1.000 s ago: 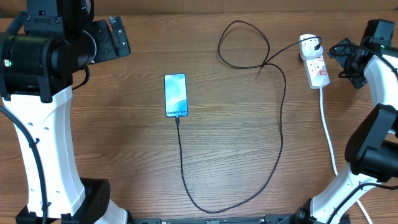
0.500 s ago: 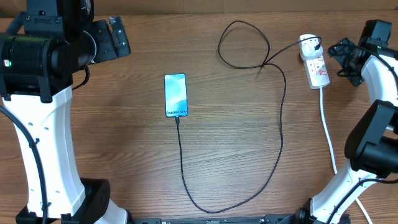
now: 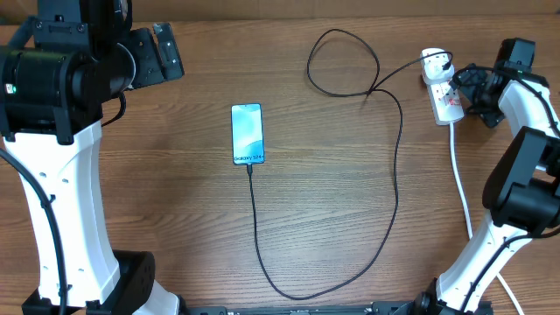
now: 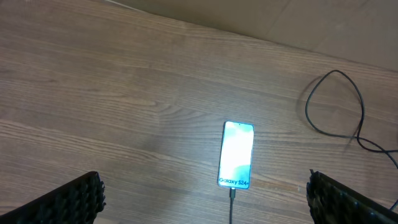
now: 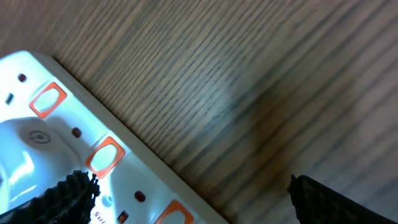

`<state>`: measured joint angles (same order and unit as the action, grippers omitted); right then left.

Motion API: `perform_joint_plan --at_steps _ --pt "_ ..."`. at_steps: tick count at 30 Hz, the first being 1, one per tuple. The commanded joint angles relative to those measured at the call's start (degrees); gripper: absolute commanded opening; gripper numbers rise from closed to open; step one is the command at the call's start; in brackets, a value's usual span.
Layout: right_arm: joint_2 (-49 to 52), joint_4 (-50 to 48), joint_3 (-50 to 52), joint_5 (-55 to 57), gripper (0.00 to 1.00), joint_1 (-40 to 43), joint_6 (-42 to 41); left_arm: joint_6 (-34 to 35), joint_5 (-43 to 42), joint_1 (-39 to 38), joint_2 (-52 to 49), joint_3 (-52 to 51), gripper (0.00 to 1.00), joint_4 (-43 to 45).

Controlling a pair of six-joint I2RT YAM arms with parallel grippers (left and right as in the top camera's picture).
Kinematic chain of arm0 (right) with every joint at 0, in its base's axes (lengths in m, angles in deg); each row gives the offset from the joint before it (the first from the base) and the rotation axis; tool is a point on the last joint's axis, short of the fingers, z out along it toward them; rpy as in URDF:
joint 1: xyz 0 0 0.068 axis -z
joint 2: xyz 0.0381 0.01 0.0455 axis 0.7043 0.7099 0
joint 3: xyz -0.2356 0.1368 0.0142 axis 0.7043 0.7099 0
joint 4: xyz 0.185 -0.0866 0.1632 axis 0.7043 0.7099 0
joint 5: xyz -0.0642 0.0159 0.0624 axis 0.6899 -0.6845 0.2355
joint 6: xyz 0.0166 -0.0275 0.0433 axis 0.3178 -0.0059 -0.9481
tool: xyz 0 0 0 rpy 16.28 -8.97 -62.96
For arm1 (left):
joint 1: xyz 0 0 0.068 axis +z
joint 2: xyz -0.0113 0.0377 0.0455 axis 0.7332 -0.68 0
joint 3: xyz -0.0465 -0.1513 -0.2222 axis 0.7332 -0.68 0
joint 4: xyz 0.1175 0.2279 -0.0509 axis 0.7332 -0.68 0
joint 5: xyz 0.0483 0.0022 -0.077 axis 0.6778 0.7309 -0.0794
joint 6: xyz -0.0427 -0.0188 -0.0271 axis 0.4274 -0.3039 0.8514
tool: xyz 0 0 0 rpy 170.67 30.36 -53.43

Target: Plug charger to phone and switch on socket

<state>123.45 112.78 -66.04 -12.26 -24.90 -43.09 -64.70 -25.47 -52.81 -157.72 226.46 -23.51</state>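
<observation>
From overhead, the right gripper (image 3: 465, 87) has swung in to just beside the socket (image 3: 444, 94) at the far right of the bench (image 3: 175, 192), jaws wide and empty, so switching it on looks next, since the charger (image 3: 395, 175) already meets the bottom of the phone (image 3: 247, 134) at mid-bench. In the left wrist view, the left gripper (image 4: 204, 186) holds its jaws wide and empty above the phone, the charger running out of frame. In the right wrist view, the socket fills the lower left, near one jaw, but whether it is switched on cannot be told.
</observation>
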Motion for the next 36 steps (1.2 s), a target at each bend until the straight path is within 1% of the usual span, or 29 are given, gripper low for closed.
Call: perform_joint_plan --at_steps 1,19,27,36 --pt "1.1 -0.9 -1.0 -0.9 1.00 0.1 2.7 0.8 0.5 0.0 0.3 0.7 1.00 -0.1" --pt "1.6 -4.2 -1.0 -0.9 1.00 0.1 2.7 0.8 0.5 0.0 0.3 0.7 1.00 -0.1" --pt "1.7 -4.1 -1.0 -0.5 1.00 0.1 2.7 0.8 0.5 0.0 0.3 0.7 1.00 -0.1" --pt "4.4 -4.1 -1.0 -1.2 1.00 0.0 2.7 0.8 0.5 0.0 0.3 0.7 1.00 -0.1"
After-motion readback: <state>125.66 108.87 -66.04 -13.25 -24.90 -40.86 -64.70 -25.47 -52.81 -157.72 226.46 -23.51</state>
